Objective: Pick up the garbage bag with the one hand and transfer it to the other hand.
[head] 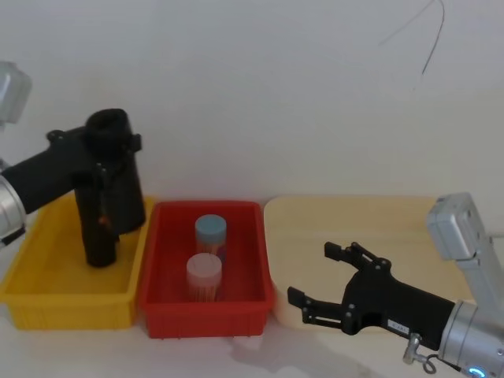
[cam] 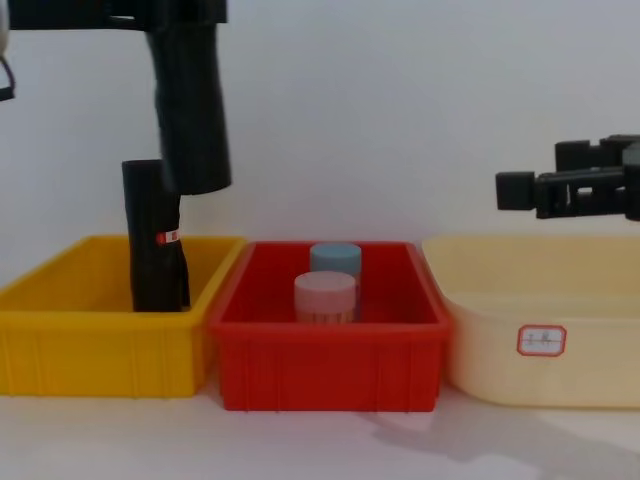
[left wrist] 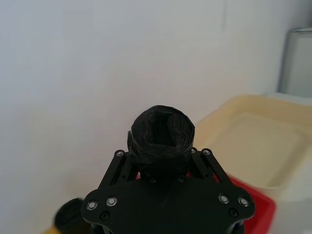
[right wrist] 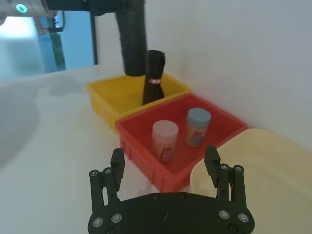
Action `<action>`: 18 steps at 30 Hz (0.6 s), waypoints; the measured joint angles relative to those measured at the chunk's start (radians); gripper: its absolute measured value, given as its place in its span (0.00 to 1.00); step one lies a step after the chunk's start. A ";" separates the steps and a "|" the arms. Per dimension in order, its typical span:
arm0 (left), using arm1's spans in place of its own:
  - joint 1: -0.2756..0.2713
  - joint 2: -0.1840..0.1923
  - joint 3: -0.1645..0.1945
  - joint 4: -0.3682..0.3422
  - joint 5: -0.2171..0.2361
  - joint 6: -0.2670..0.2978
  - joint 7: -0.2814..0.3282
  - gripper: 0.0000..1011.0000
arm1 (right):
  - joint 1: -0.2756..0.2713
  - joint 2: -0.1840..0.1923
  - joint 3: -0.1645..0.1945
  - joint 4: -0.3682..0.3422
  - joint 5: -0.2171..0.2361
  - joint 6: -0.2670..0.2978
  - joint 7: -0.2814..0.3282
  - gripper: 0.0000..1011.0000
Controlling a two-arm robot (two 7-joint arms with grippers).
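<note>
White wall (head: 276, 94) behind, pale table (cam: 320, 440) below. The fingers (left wrist: 202, 163) of my left gripper (head: 110, 153) are clamped on either side of the garbage bag (cam: 190, 110), a tall black roll of glossy plastic film, close under its crumpled upper end. The roll hangs upright, its lower end above the rim of the yellow plastic bin (head: 24, 295) at the table's left end. It is just beside a second black roll with a red-and-white band (cam: 155, 260), which stands in that bin.

Next along is a red plastic bin (head: 205, 315) holding two lidded jars (head: 204, 272). Over the cream plastic tray (head: 354, 213) at the table's right end, my right gripper (head: 313, 274) hangs with its fingers spread wide, well apart from the roll.

I judge the roll light, fairly firm across its wound body, slick on the surface and soft at the loose end. I would take it mid-body, below the left fingers, squeezing squarely across the cylinder.
</note>
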 joint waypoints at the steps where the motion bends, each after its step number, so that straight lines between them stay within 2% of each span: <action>1: -0.003 -0.002 0.005 0.000 -0.004 0.002 -0.006 0.36 | 0.004 0.003 -0.004 0.000 0.000 0.004 0.003 0.99; 18: -0.033 -0.040 0.092 0.000 -0.098 0.056 -0.138 0.36 | 0.068 0.002 -0.076 0.025 -0.005 0.044 0.020 0.99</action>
